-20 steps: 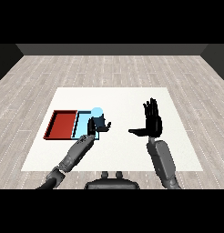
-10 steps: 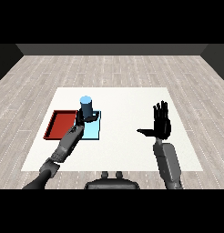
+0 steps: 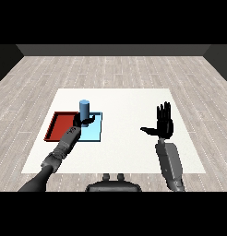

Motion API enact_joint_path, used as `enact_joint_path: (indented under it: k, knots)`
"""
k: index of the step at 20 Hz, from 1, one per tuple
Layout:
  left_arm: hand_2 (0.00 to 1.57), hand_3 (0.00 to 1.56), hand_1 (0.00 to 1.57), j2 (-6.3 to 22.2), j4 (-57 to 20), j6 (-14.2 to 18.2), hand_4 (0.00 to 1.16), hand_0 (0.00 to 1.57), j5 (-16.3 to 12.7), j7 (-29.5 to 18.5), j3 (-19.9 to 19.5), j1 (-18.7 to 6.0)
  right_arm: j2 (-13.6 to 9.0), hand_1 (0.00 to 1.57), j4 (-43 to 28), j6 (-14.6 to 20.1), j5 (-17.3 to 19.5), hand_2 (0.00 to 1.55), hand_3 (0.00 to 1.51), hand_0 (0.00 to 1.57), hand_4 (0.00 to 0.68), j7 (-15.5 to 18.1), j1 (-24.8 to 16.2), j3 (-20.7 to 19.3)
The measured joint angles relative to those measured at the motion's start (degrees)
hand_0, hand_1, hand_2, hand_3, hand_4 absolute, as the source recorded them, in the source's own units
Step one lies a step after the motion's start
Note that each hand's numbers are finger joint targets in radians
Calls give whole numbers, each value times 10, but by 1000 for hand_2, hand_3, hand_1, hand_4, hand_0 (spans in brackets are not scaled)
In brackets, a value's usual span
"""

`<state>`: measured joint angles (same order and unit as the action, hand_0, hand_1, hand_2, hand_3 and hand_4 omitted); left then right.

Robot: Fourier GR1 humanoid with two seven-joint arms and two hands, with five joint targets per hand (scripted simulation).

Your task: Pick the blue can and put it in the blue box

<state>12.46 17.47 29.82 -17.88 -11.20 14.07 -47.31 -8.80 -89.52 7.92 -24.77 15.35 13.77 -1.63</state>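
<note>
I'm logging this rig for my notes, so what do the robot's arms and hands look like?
Two grey forearms, rounded and segmented, come in from the lower corners. Each ends in a black left hand or right hand with slim fingers and a thumb. No cables are visible.

White table (image 3: 134, 99) stood centre-frame, rectangular, plain top; floor (image 3: 134, 69) of pale grey-brown wood planks ran around it on all sides, boards laid front to back; dark wall (image 3: 113, 50) closed off room at 12 o'clock; floor edges slanted inward at 10 and 2 o'clock; light was even, shadows faint.
</note>
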Motion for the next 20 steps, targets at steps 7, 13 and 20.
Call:
enact_joint_path:
  k: [7, 13, 20]
  knots:
    - [753, 415, 887, -23, -117, 0, 933, 887, 23, 42, 5, 7, 2, 0, 36, -6, -1, 0, 0, 0, 0, 6, 22, -10]
    - [241, 280, 0, -19, -140, -47, 670, 0, 31, 37, 3, 3, 2, 0, 35, -25, -5, 0, 0, 0, 0, 21, 5, -12]
    - [0, 0, 0, -30, -152, 14, 0, 0, 58, 36, 18, -5, 6, 0, 47, -33, -10, 0, 0, 0, 0, 24, 19, -16]
